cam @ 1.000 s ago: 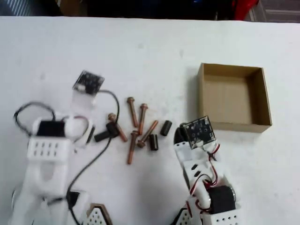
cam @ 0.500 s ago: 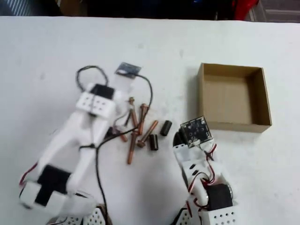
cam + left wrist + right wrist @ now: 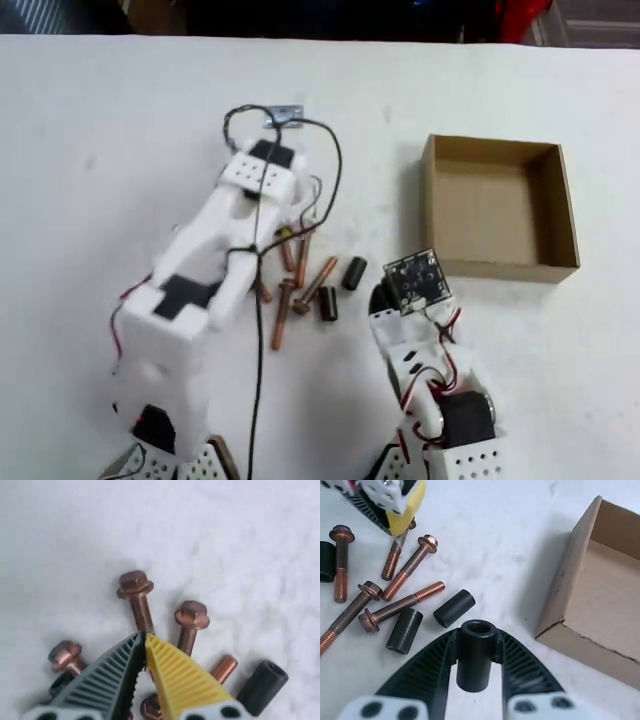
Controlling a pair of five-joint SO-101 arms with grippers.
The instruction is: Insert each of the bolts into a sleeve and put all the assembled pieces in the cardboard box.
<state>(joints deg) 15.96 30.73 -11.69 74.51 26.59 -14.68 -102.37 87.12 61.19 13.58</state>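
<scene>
Several copper bolts point(image 3: 322, 280) lie scattered mid-table, with three loose black sleeves point(image 3: 353, 272) beside them. My left gripper point(image 3: 283, 232) hovers over the bolts with its grey and yellow fingers pressed together. In the left wrist view the left gripper point(image 3: 144, 639) has its tips right over the shaft of one bolt point(image 3: 136, 586), which runs under them. My right gripper point(image 3: 476, 636) is shut on an upright black sleeve point(image 3: 476, 655), near the front left corner of the cardboard box point(image 3: 500, 268). The box holds nothing.
In the right wrist view, two sleeves point(image 3: 454, 608) lie by the bolts point(image 3: 410, 567), and a third sleeve point(image 3: 325, 561) lies beside a bolt at the edge. The left arm's cable point(image 3: 330, 180) loops over the table behind the bolts.
The left arm has swung from the table's left side across to the bolts, its gripper now above them. The right arm has barely moved and still holds the sleeve.
</scene>
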